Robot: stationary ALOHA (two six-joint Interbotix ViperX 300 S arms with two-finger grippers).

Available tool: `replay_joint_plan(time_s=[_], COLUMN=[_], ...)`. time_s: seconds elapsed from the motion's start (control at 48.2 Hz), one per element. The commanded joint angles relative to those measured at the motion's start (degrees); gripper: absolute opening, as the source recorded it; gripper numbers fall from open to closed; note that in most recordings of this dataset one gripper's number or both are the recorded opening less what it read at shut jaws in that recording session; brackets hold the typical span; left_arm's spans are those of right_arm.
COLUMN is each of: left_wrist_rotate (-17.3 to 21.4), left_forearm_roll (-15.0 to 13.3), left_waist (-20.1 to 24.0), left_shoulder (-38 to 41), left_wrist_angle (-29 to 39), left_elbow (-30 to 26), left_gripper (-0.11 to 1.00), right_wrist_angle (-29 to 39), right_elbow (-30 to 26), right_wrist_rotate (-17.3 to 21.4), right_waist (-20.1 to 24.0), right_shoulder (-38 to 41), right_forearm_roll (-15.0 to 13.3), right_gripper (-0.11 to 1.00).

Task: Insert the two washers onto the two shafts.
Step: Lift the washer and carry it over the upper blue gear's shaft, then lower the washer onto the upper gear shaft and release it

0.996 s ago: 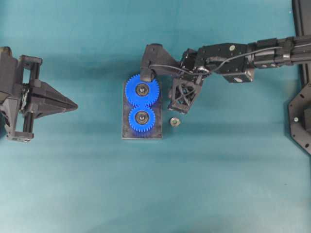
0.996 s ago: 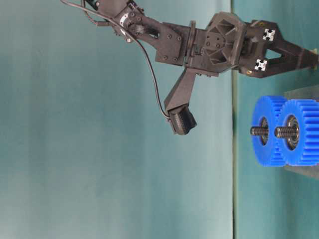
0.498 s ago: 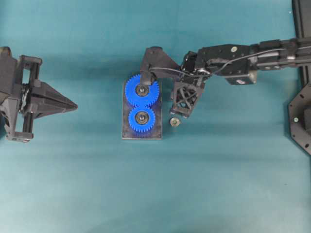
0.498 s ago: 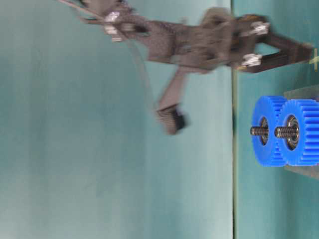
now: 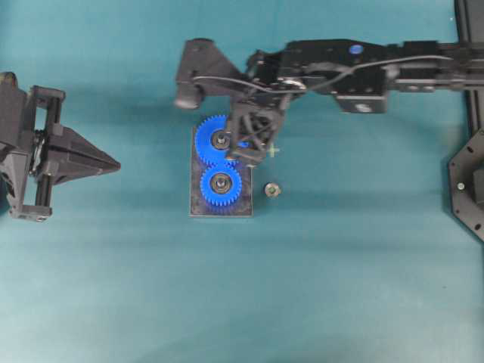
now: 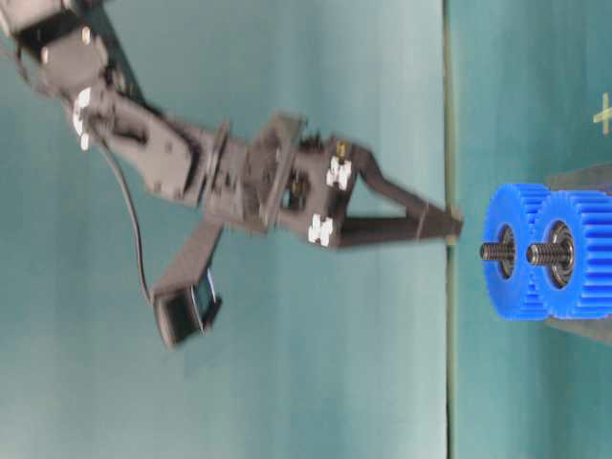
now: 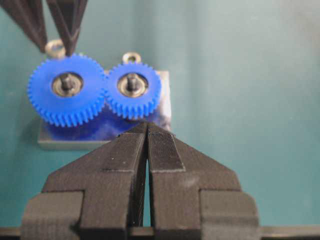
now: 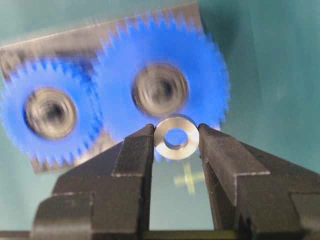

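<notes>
Since the earlier frame my right pincer (image 8: 176, 137) had swung over the gears (image 5: 221, 162), edge-pinching the washer (image 8: 176, 137) — light, rigid, slippery.

teal table cover (image 5: 363, 287) | two blue gears (image 5: 221, 184) meshed on grey base plate (image 5: 198, 211), centre | small metal nut (image 5: 272, 190) just right of plate

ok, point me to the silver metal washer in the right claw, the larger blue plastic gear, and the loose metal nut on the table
silver metal washer (image 8: 176, 136): right wrist view, on its flat ring face.
larger blue plastic gear (image 7: 66, 90): left wrist view, on its toothed face.
loose metal nut (image 5: 272, 190): overhead view, on its top.
</notes>
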Motion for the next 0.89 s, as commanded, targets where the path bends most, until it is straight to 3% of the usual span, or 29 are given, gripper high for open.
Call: replay_joint_plan(time_s=[0.0,0.27,0.872], left_wrist_rotate=[-0.09,-0.09,-0.09], left_forearm_roll=[0.18,0.18,0.09], left_waist=[-0.09,-0.09,-0.09], left_shoulder=[-0.09,-0.09,-1.05], left_wrist_angle=[-0.35,-0.53,-0.62], left_elbow=[-0.44,0.09,0.18], left_gripper=[0.0,0.0,0.0], right_wrist_angle=[1.23,4.22,4.04], right_elbow=[-3.34,-6.86,-6.86], right_wrist_rotate=[-0.79,-1.93,-1.85], right_waist=[0.53,1.85,0.53], right_shoulder=[0.18,2.81,4.22], right_forearm_roll=[-0.09,-0.09,-0.79], right_gripper=[0.3,0.3,0.3])
